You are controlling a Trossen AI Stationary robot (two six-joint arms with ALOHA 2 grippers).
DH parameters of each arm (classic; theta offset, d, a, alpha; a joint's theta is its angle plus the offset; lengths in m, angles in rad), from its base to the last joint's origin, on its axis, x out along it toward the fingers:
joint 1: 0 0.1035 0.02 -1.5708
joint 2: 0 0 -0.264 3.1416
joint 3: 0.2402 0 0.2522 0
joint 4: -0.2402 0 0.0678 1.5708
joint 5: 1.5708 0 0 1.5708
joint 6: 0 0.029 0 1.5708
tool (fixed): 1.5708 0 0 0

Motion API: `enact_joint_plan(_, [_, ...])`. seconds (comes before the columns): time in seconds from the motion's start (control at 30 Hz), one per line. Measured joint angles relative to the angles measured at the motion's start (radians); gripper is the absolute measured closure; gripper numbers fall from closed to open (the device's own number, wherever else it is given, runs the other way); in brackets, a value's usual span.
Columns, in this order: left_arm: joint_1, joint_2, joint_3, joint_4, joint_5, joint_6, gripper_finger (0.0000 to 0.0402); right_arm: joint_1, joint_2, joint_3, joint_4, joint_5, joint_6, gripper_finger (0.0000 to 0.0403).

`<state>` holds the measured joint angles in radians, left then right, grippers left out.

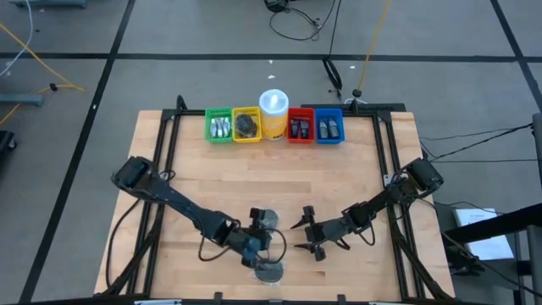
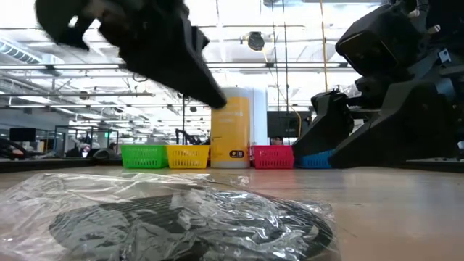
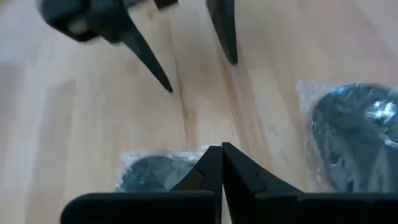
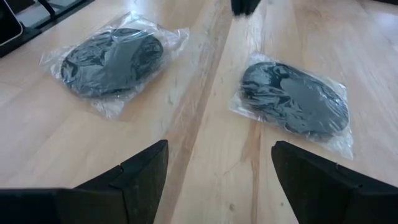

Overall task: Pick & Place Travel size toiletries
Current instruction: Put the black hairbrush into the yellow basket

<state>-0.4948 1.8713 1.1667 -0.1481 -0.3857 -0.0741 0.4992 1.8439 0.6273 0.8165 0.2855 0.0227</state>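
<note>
Most of the sorting looks done: four bins stand in a row at the far edge of the table (image 1: 169,169), and each already holds items. The green bin (image 1: 219,125) has pale little tubes in it, the yellow bin (image 1: 246,125) a dark heap that seems to be wrapped discs, the red bin (image 1: 300,126) and the blue bin (image 1: 329,127) small dark bottles. A white container (image 1: 273,113) with a yellow base stands between the yellow and red bins.

What is left, as far as can be seen, is two dark discs in clear wrappers near the front edge: one disc (image 1: 263,219) just beyond the left gripper (image 1: 254,252), the other disc (image 1: 270,272) just in front of it. The left gripper is moving well above the table, over the gap between them with its fingers pressed together, holding nothing. The right gripper (image 1: 306,236) hovers just beside them, fingers spread wide and empty, facing both discs. Judging by the heap, both probably belong in the yellow bin
</note>
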Motion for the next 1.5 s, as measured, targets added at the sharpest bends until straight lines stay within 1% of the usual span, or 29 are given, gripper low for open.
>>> enact_joint_plan(0.1, [0.002, -0.024, 0.000, -0.005, -0.001, -0.004, 0.0391, 0.000, 0.000, 0.000, 0.001, 0.000, 0.000, 0.0126])
enact_joint_plan(0.3, [0.024, -0.027, 0.000, -0.011, 0.012, -0.027, 0.0388, 0.000, 0.000, 0.000, 0.001, 0.000, 0.006, 0.0127])
enact_joint_plan(0.4, [0.043, -0.030, 0.000, -0.090, 0.006, -0.062, 0.0379, 0.000, 0.000, 0.000, 0.000, -0.002, -0.031, 0.0128])
enact_joint_plan(0.47, [0.058, -0.039, -0.002, -0.177, -0.048, -0.135, 0.0380, 0.000, 0.006, 0.001, 0.002, 0.000, -0.094, 0.0128])
enact_joint_plan(0.53, [0.081, -0.042, 0.000, -0.258, -0.091, -0.229, 0.0390, -0.001, 0.016, 0.008, -0.001, 0.003, -0.171, 0.0129])
enact_joint_plan(0.6, [0.107, -0.040, -0.005, -0.348, -0.106, -0.327, 0.0398, -0.006, 0.016, 0.023, -0.007, 0.027, -0.251, 0.0129])
enact_joint_plan(0.67, [0.129, -0.040, -0.030, -0.376, -0.099, -0.396, 0.0396, -0.018, 0.015, 0.047, -0.012, 0.031, -0.313, 0.0129])
enact_joint_plan(0.8, [0.155, -0.039, -0.120, -0.291, -0.039, -0.429, 0.0397, -0.048, 0.016, 0.101, -0.122, 0.030, -0.430, 0.0129])
enact_joint_plan(0.93, [0.168, -0.039, -0.208, -0.093, 0.071, -0.402, 0.0396, -0.084, 0.035, 0.182, -0.292, 0.030, -0.547, 0.0129])
enact_joint_plan(1.0, [0.169, -0.041, -0.242, -0.002, 0.095, -0.403, 0.0393, -0.099, 0.056, 0.217, -0.320, 0.028, -0.587, 0.0129])
enact_joint_plan(1.1, [0.169, -0.041, -0.272, 0.085, 0.102, -0.417, 0.0396, -0.116, 0.099, 0.257, -0.303, 0.036, -0.660, 0.0129])
enact_joint_plan(1.23, [0.169, -0.041, -0.290, 0.138, 0.105, -0.417, 0.0397, -0.119, 0.131, 0.271, -0.234, 0.158, -0.736, 0.0129])
enact_joint_plan(1.3, [0.169, -0.041, -0.291, 0.142, 0.105, -0.408, 0.0392, -0.118, 0.132, 0.271, -0.224, 0.174, -0.742, 0.0132])
enact_joint_plan(1.4, [0.169, -0.040, -0.291, 0.144, 0.104, -0.405, 0.0391, -0.114, 0.125, 0.269, -0.223, 0.182, -0.713, 0.0151])
enact_joint_plan(1.5, [0.169, -0.040, -0.291, 0.156, 0.096, -0.402, 0.0397, -0.111, 0.123, 0.268, -0.228, 0.188, -0.650, 0.0190])
